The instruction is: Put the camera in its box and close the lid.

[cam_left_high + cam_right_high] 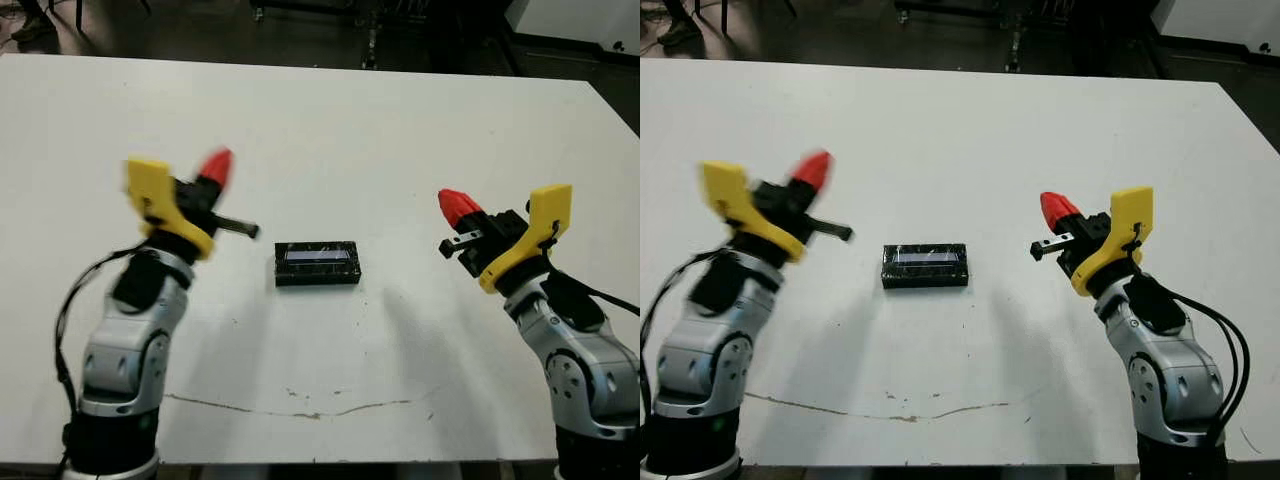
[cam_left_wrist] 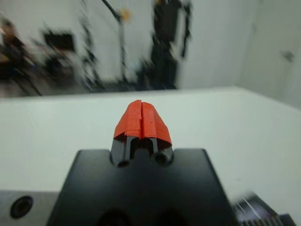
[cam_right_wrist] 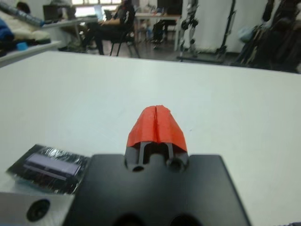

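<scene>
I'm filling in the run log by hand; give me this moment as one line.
left gripper: shut, raised, empty | right gripper: shut, raised, empty | glossy black rectangular closed box: on white table, between arms, untouched

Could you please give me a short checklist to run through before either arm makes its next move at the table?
1. Lid on the box: ok, the glossy black slab appears to lie flat between the two arms, with no white lining showing.
2. Camera inside the box: cannot tell, no camera shows anywhere on the table.
3. Left gripper empty: ok, its red tips are pressed together, holding nothing.
4. Right gripper empty: ok, its tips are also together, holding nothing.
5. Both grippers clear of the lid: ok, each is raised off to its own side, not touching it.
</scene>
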Available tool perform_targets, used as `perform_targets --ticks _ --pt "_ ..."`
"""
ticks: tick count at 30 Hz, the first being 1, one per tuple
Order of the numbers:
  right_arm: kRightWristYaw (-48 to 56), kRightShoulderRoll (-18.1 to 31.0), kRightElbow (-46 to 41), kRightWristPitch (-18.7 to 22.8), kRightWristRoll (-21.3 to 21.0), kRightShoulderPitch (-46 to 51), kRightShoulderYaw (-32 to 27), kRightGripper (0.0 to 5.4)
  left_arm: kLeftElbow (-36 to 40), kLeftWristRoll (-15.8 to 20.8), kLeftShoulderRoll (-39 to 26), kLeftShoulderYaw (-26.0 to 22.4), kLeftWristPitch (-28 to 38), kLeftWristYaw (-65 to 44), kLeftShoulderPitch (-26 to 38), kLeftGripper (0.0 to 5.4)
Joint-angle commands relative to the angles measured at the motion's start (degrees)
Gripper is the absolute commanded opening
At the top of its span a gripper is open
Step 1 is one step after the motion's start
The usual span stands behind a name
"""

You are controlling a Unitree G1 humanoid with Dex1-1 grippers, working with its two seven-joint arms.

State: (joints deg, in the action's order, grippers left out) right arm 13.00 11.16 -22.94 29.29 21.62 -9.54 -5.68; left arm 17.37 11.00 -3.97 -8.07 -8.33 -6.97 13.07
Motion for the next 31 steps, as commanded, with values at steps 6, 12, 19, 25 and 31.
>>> perform_targets --ticks 6,12,19,25,31 --pt "-5.9 -2.4 2.8 -6.1 -7.9 -0.4 1.8 0.00 -8.7 -2.1 0.7 -3.8 13.2 4.0 -1.2 0.01" --pt "-9.1 -2.7 5.8 -10.1 -14.2 -1.7 2.7 0.00 -13.8 -1.5 0.4 -5.7 15.4 5.7 -0.2 0.01" --pt "-11.3 -3.3 10.0 -13.6 -17.3 -4.6 2.1 0.00 -15.0 0.2 0.0 -6.0 12.8 5.6 0.2 0.01" --pt "-11.1 -3.0 14.0 -18.8 -19.0 -6.1 1.8 0.00 -14.2 1.7 -0.1 -5.6 9.3 5.0 0.0 0.01" --pt "-10.6 -2.8 16.8 -21.9 -19.0 -7.3 0.9 0.00 -14.0 0.9 -0.7 -4.5 8.7 4.6 -0.3 0.01"
